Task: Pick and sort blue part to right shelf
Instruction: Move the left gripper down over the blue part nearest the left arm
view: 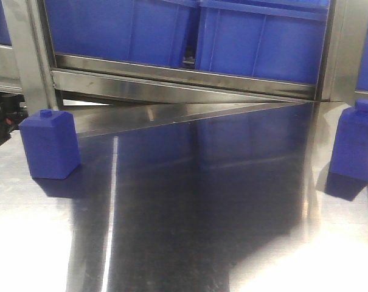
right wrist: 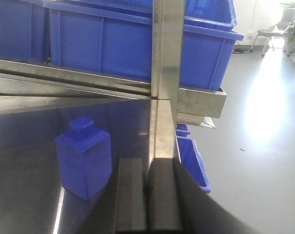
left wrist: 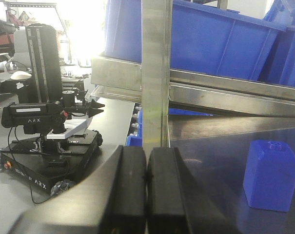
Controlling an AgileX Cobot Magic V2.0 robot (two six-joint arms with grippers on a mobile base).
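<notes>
Two blue parts stand upright on the shiny steel table (view: 190,213): one at the left (view: 50,143) and one at the right edge (view: 356,146). Behind the table rises the shelf rack with a flat steel front rail (view: 184,76) and large blue bins (view: 256,36). Neither gripper shows in the front view. My left gripper (left wrist: 146,165) is shut and empty, low over the table's left edge, with a blue part (left wrist: 271,175) to its right. My right gripper (right wrist: 148,170) is also shut and empty, and a blue part (right wrist: 84,156) stands just to its left.
Vertical steel posts (left wrist: 156,73) (right wrist: 167,53) stand straight ahead of each gripper. A black wheeled robot base (left wrist: 45,122) sits on the floor to the left. Small blue bins (right wrist: 191,158) lie below the table's right edge, beside open grey floor (right wrist: 264,146).
</notes>
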